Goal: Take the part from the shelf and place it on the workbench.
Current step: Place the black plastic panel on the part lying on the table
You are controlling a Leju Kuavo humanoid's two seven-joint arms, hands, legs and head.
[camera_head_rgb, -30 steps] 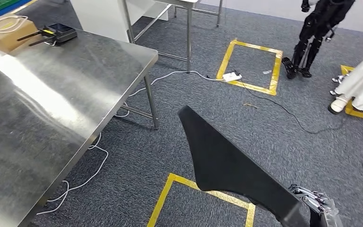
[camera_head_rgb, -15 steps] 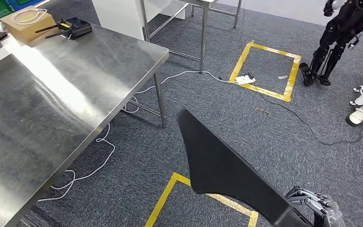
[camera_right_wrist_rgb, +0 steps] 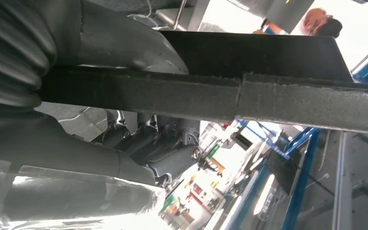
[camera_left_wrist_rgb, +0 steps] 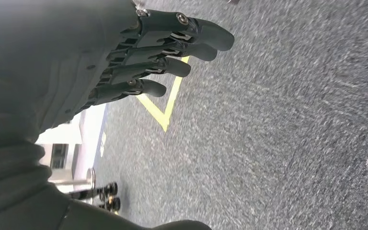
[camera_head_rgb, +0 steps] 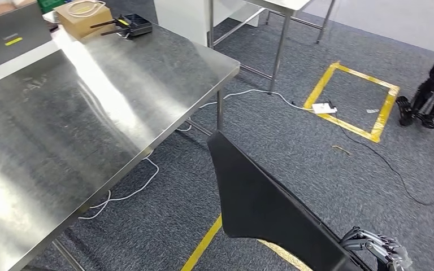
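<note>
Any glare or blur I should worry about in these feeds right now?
Head view: broad glare streaks across the steel workbench, otherwise sharp. Left wrist view: the carpet is motion-smeared beyond the left hand. Right wrist view: blown-out bright background behind the black part.

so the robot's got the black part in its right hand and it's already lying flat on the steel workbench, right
Not quite. The right hand does hold the black part, but the part is not on the steel workbench. The head view shows it held over the grey carpet and yellow floor tape, beside the bench's near edge. It has not yet been set down.
</note>
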